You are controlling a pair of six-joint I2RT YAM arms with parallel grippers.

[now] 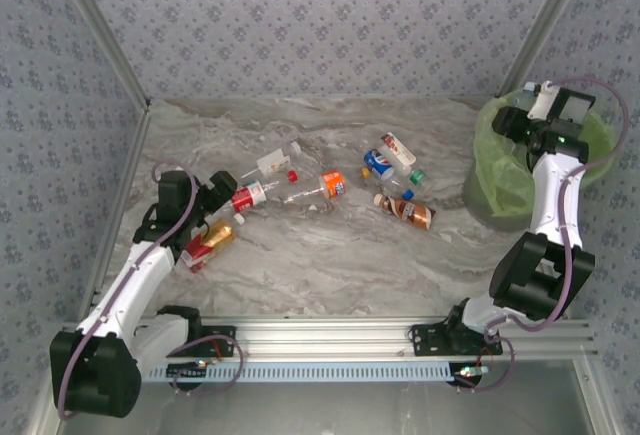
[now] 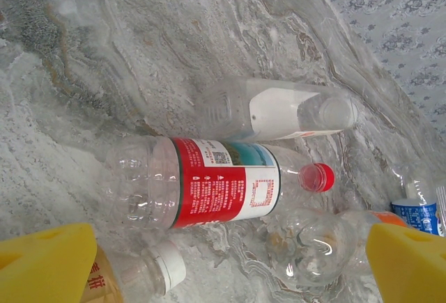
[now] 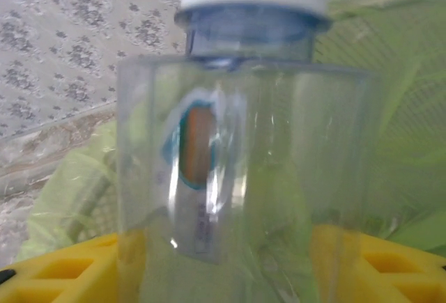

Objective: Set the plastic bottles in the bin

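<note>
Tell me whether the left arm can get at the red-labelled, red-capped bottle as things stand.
Probably yes. The open left gripper hovers close to the red-labelled bottle, which lies flat with nothing on top; the white-labelled bottle beside it might crowd one finger.

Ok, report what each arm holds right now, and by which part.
Right jaws grip a clear white-capped bottle by its body, well below the cap, over the bin. Left jaws are open above the red-labelled bottle, holding nothing.
</note>
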